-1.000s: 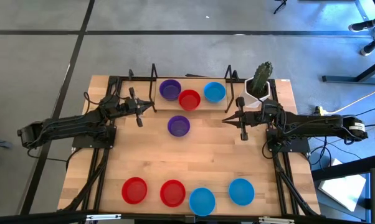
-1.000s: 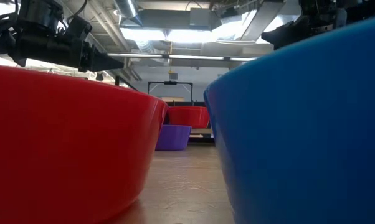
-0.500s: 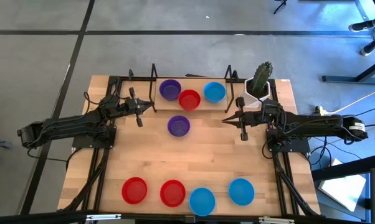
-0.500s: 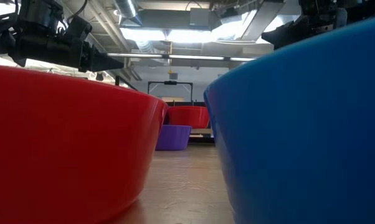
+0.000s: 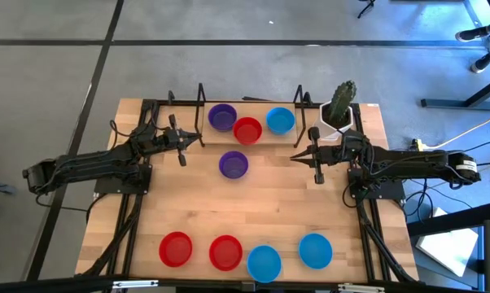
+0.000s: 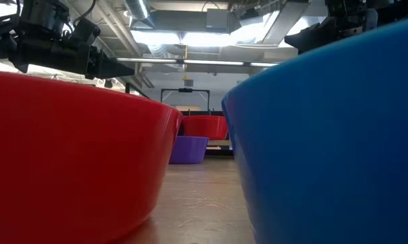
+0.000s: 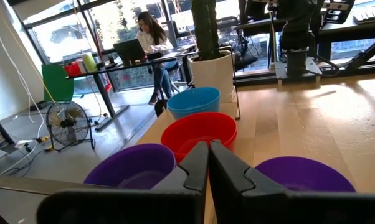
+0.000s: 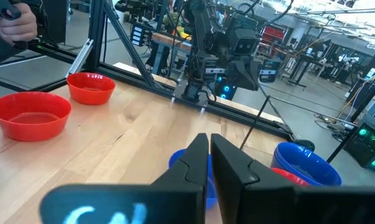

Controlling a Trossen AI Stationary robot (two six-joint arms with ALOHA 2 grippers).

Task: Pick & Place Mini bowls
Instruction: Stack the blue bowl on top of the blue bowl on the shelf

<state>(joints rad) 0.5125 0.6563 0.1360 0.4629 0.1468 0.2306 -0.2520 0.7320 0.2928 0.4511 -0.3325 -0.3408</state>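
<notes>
High view: shallow round mini bowls (image 5: 234, 164) (purple, red, blue).

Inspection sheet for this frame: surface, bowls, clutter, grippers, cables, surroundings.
Surface: wooden table, bare between the two bowl groups.
Job's things: far row of purple bowl, red bowl and blue bowl; one purple bowl alone mid-table; near row of two red and two blue.
Clutter: potted cactus at the far right corner.
Grippers: left gripper and right gripper both shut, empty, flanking the middle bowl.
Cables: leads trail off the right side.
Surroundings: person seated at a desk; a hand at the edge.
</notes>
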